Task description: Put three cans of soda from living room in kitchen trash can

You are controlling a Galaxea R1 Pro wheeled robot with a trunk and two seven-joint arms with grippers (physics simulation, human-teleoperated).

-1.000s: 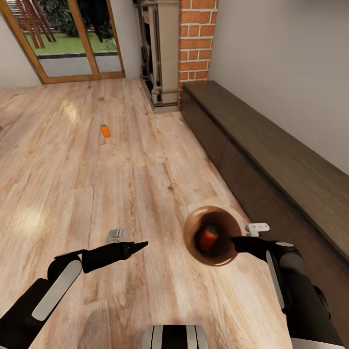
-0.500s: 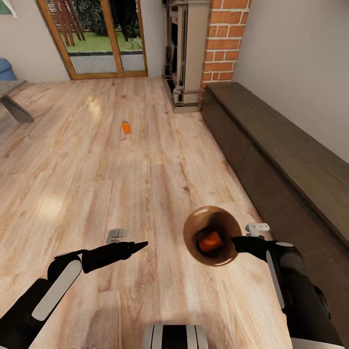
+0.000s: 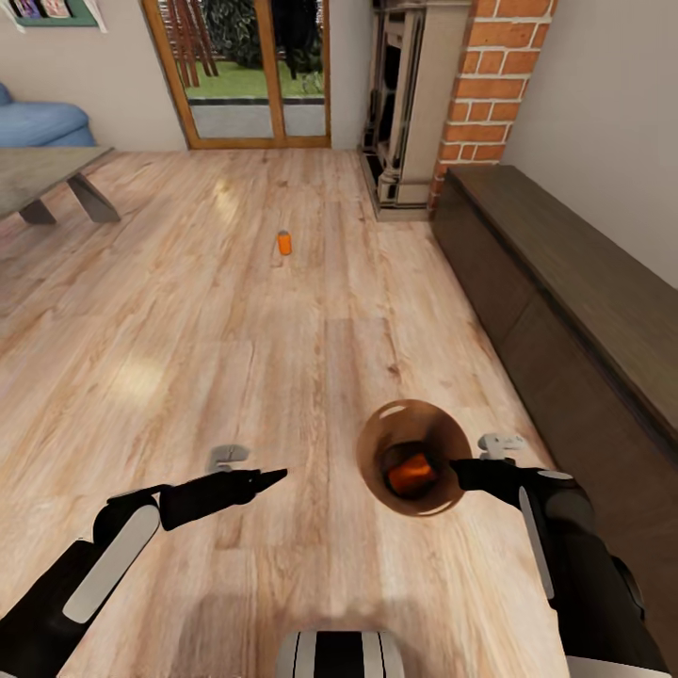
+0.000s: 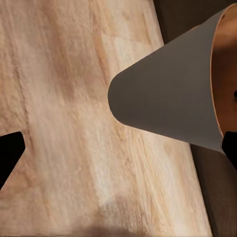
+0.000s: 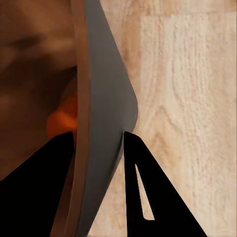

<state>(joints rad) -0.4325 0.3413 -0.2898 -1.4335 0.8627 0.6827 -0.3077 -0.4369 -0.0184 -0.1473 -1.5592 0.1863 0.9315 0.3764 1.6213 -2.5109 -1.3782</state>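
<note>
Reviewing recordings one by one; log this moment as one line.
right claw: clamped on trash can rim | inside: orange can | left claw: empty | floor: second orange can ahead

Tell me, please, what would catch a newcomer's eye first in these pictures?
Probably the trash can, held by its rim in the right gripper above the wood floor, with an orange soda can lying inside. Next, a second orange can standing alone on the floor farther ahead, towards the glass doors. The left gripper carries nothing.

Right gripper [image 3: 459, 468] jaws clamped, left gripper [image 3: 275, 476] jaws wide open.
</note>
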